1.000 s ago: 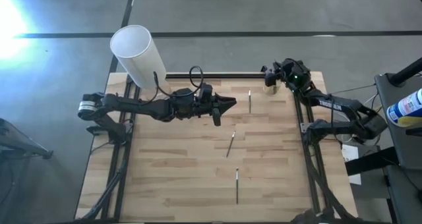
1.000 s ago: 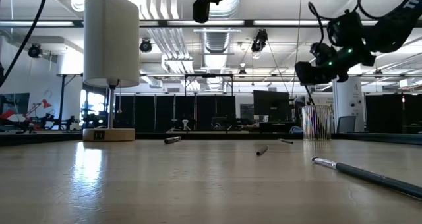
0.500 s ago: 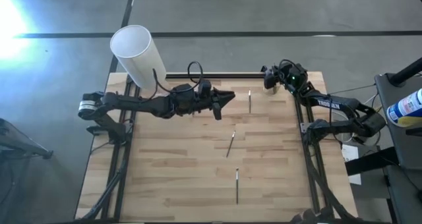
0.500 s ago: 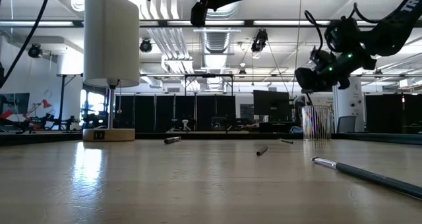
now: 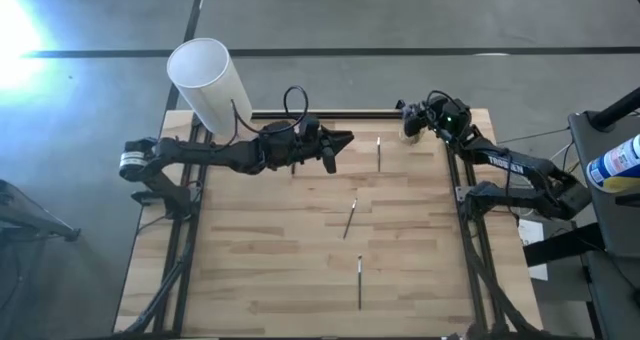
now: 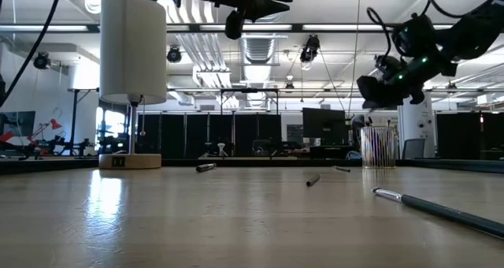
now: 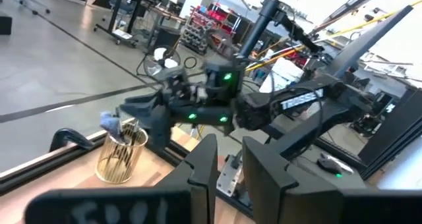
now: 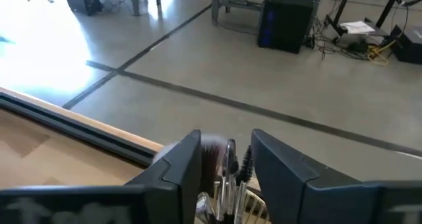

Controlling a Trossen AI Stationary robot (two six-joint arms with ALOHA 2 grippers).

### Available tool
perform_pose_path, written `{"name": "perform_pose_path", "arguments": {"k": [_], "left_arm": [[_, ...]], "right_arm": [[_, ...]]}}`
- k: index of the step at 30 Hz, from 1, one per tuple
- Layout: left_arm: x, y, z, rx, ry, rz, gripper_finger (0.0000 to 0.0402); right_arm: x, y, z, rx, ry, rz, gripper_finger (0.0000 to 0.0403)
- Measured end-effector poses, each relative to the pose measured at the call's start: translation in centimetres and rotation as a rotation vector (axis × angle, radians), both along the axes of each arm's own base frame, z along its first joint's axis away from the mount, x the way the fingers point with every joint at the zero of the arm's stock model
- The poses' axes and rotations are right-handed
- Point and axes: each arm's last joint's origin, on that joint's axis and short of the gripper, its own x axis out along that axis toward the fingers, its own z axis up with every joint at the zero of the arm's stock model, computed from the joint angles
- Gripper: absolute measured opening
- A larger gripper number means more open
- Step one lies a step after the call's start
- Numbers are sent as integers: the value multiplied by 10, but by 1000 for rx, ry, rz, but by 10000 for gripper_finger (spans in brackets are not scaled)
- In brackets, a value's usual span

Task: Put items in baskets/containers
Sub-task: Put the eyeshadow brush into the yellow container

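— Where's the cup [image 5: 410,132]?

— At the far right corner of the table [image 5: 270,270], standing upright. It is small, clear and yellowish, with a bunch of thin sticks [image 8: 224,188] upright inside it.

— And the sticks not in it?

— Four lie flat on the wood. One [image 5: 379,152] is near the far edge, a little in from the cup. A second [image 5: 351,218] lies about mid-table, slightly slanted. A third [image 5: 360,281] is toward the near edge. The fourth is partly hidden beneath the left arm. All four are well apart from each other.

— Which gripper is at the cup?

— The right gripper [image 5: 416,123], hanging directly above it. Its wrist view looks down between its two fingers [image 8: 184,165] onto the stick ends. The fingers are spread, and I see nothing pinched between them. A pale blur sits in the gap over the cup, and I cannot tell what it is.

— The left one?

— The left gripper [image 5: 345,138] is raised over the far middle of the table, pointing toward the cup. Its fingers [image 7: 201,178] are only narrowly parted, with nothing between them.

— Anything else?

— A tall white cylinder [image 5: 208,85] stands at the far left corner.
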Motion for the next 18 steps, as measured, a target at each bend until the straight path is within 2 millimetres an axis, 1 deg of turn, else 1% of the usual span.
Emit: {"name": "perform_pose_path", "arguments": {"k": [4, 7, 12, 18], "left_arm": [[0, 3, -3, -4, 34, 8, 64], [-1, 5, -4, 13, 52, 16, 64], [-1, 9, -6, 50, 82, 29, 64], [-3, 14, -13, 20, 148, 86, 64]], "right_arm": [[-8, 12, 13, 17, -94, -24, 134], [-13, 21, 21, 36, -164, -11, 122], [-11, 37, 35, 17, -241, 166, 79], [5, 61, 44, -22, -257, 364, 19]]}}
